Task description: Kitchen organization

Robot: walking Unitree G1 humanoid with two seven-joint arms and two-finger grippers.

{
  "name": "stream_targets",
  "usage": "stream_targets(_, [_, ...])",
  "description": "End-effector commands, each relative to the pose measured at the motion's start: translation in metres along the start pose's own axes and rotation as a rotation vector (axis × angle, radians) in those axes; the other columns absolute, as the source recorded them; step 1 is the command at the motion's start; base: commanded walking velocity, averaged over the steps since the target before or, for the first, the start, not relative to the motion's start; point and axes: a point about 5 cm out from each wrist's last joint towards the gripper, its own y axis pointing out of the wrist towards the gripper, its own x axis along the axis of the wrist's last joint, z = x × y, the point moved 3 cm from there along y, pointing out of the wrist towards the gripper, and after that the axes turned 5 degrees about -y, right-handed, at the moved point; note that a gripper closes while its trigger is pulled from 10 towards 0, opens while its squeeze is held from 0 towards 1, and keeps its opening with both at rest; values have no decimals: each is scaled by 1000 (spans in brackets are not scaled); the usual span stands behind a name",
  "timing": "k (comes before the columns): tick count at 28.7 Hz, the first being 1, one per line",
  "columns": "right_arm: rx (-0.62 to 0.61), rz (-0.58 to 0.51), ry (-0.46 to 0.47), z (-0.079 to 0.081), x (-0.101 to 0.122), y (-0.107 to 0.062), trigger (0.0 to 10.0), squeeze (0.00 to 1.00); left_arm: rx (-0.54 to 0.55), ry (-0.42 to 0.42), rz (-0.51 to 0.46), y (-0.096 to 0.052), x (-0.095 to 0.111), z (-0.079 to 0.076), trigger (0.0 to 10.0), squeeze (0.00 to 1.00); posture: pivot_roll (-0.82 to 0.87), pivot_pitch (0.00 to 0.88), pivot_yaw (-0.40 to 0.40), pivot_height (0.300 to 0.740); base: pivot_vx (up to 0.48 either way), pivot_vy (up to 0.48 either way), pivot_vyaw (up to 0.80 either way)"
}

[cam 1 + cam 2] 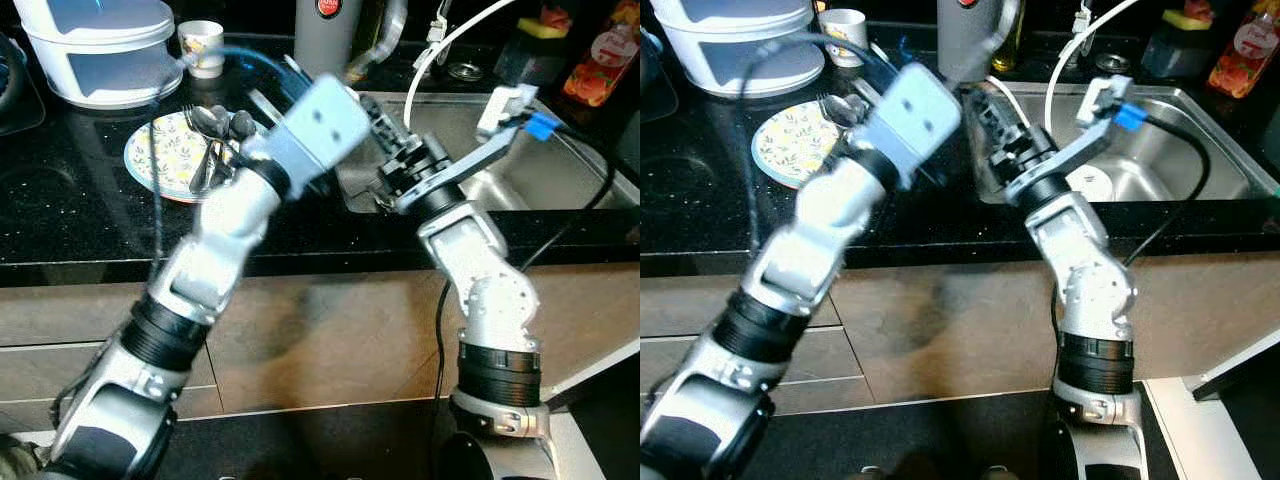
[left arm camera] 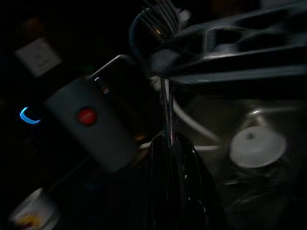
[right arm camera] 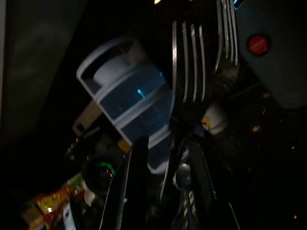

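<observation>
My right gripper pinches a fork, tines pointing away along my fingers. My left gripper clamps a thin metal handle. Both arms reach over the counter.

Plate on counter left of sink, cup behind plate

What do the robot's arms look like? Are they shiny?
Yes, quite shiny. The left arm and right arm are silver metal with ribbed black rings at the joints. A pale boxy block sits on the left wrist. The right arm has black cables and a blue tag. The jaws are long and black.
</observation>
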Motion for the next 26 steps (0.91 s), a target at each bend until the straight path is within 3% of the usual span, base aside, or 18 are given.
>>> stream_targets(1, [-4,-1,17,-1,2,1,10000,0,-31,-3,-50,0,11,-7,10000,0,134,95,-80,740,0,0,0])
stream_targets(7, [-11,-4,29,-4,5,1,10000,0,-89,-36,-92,0,20,-24,10000,0,133,84,-80,740,0,0,0])
stream_targets(12, [-34,6,36,-8,6,0,10000,0,-99,-36,-105,-1,23,-27,10000,0,134,78,-79,740,0,0,0])
stream_targets(14, [-52,0,40,-11,7,0,2471,0,-102,-35,-105,-1,23,-27,10000,0,134,76,-79,740,0,0,0])
stream_targets(15, [-52,0,40,-11,7,0,2471,0,-102,-35,-105,-1,23,-27,10000,0,134,76,-79,740,0,0,0])
stream_targets(16, [-56,-13,50,-12,9,1,0,0,-103,-32,-103,-2,22,-27,10000,0,134,76,-79,740,0,0,0])
stream_targets(26, [-58,-38,56,-14,14,0,0,0,-95,-23,-95,-1,20,-26,10000,0,135,81,-74,740,0,0,0])
